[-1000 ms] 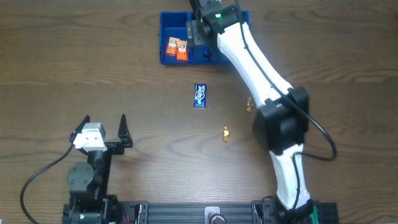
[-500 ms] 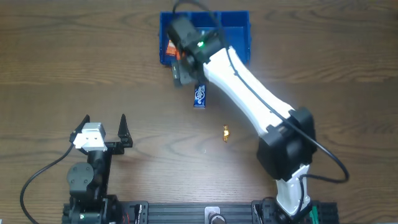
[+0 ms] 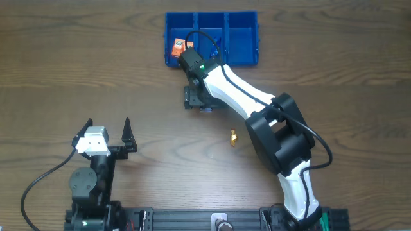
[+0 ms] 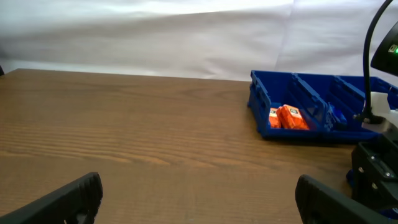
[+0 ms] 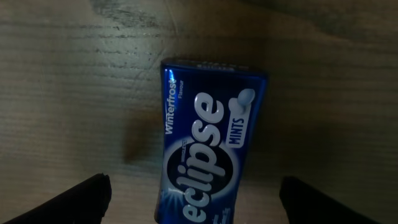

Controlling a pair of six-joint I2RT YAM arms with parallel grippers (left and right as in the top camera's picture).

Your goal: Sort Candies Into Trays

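Note:
A blue mint tin [image 5: 211,155] lies flat on the wooden table, directly under my right gripper [image 5: 196,208], which is open with one finger on either side of the tin. From above, the right gripper [image 3: 196,97] sits just below the blue three-compartment tray [image 3: 257,38] and covers most of the tin. Two orange candies [image 3: 182,46] lie in the tray's left compartment. A small gold-wrapped candy [image 3: 233,136] rests on the table toward the middle. My left gripper [image 3: 108,131] stands open at the near left, far from the candies.
The left wrist view looks across bare table to the tray [image 4: 258,102] with the orange candies [image 4: 289,117], and the right arm's gripper [image 4: 373,168] shows beside it. The right arm [image 3: 282,128] crosses the table's middle right.
The right arm swung from over the tray back toward the near left and came down over the mint tin. The left arm has not moved.

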